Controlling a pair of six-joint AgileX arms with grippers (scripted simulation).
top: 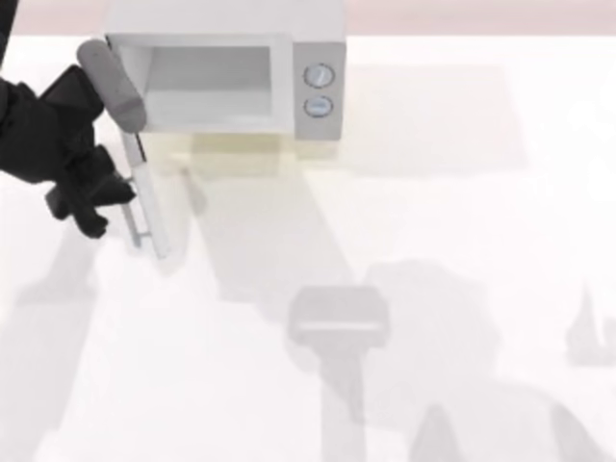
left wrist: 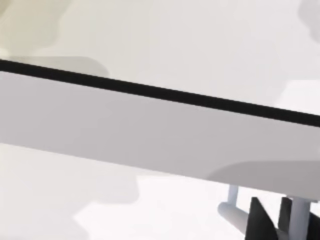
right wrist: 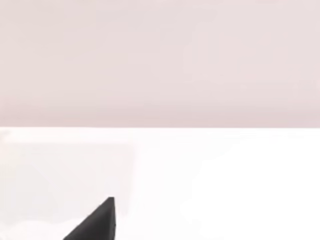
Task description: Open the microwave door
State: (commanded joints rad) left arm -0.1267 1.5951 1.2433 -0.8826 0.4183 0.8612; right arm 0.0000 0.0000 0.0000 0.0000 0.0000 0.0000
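My left gripper [top: 114, 197], at the upper left of the top view, is closed on the bar handle [top: 142, 207] of the microwave door [top: 135, 159], which stands swung wide open from the microwave [top: 226, 72]. The door looks stiff, light and hinged; the handle is the place to hold.

No readable text or labels anywhere

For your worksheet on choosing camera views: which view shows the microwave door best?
The top view: the microwave door shows swung wide open, the left gripper at its handle. The left wrist view shows only a close strip of its panel. The right wrist view shows none of it.
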